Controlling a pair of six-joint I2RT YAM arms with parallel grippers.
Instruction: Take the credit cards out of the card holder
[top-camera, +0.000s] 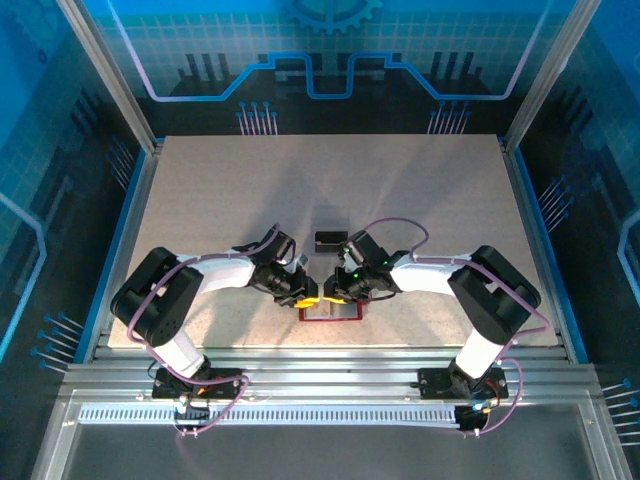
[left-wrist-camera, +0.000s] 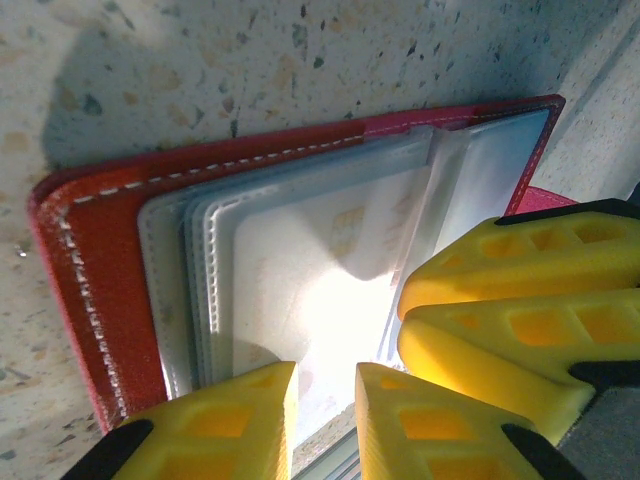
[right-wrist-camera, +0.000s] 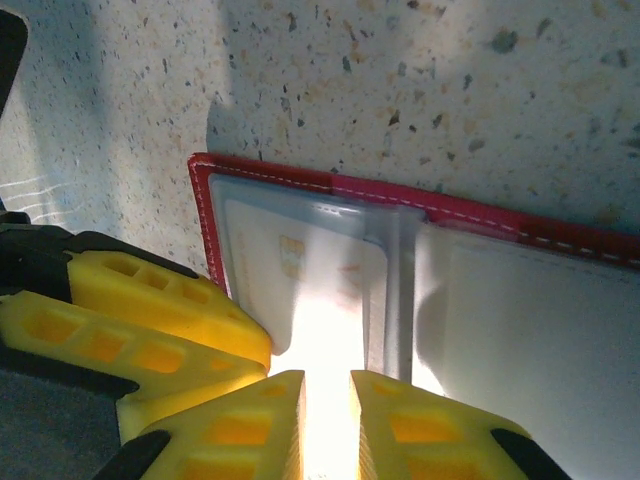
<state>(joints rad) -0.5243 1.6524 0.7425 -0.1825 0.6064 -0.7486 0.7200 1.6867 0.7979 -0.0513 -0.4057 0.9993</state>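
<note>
The red card holder (top-camera: 331, 313) lies open on the table near its front edge, its pale see-through pockets facing up (left-wrist-camera: 100, 240) (right-wrist-camera: 480, 215). A pale credit card (left-wrist-camera: 330, 250) with a gold chip sits inside the pocket on top (right-wrist-camera: 290, 260). My left gripper (top-camera: 305, 292) hangs low over that pocket, its yellow jaws a narrow gap apart (left-wrist-camera: 325, 372), with the pocket face and table edge showing through the gap. My right gripper (top-camera: 336, 290) comes in from the other side, also narrowly open (right-wrist-camera: 327, 378), over the same pocket. The two sets of fingers almost touch.
A small dark box (top-camera: 328, 241) lies on the table just behind the grippers. The table's front edge and metal rails (top-camera: 320, 355) run right in front of the card holder. Blue-lit walls enclose the left, right and back.
</note>
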